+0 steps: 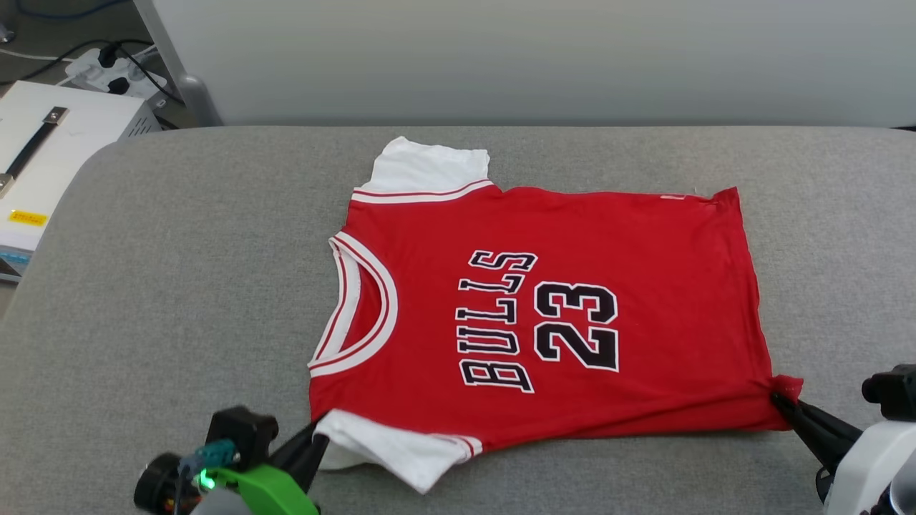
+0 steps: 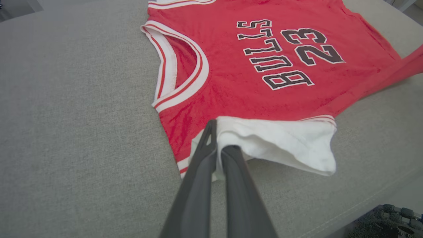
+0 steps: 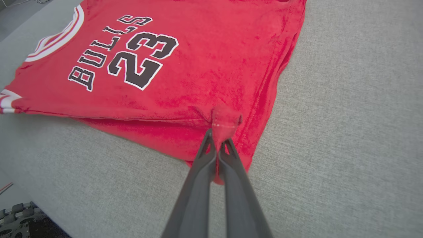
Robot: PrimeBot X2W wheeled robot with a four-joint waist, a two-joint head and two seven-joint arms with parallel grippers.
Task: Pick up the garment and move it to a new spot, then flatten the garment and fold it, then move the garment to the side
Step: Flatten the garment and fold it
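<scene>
While the garment (image 1: 558, 315) lies spread face up in the middle of the grey fabric surface (image 1: 179, 286), collar to the left and hem to the right, both arms have a hold on its near edge. The left pincer (image 1: 318, 433) is clamped shut on the near white sleeve (image 1: 401, 450), which is bunched up a bit around the fingers. The right pincer (image 1: 780, 400) is pinched together on the near right hem corner (image 1: 787, 388), and that corner is tugged into a little peak with a crease running along the near side of the shirt. The far sleeve (image 1: 426, 168) lies flat towards the back.

As for stuff around it: off the far left end of the surface sits a white box (image 1: 57, 143) with a black strap handle and a small yellow label (image 1: 27, 217), too small to read. Beyond that there's a power strip (image 1: 107, 71) on the floor with dark plugs and cables. A pale panel (image 1: 501, 57) runs along the far side.

Writing-wise, the chest says "BULLS" (image 1: 494, 322) with a big "23" (image 1: 576, 325) beside it, black with white outlines, reading sideways from the head view.
</scene>
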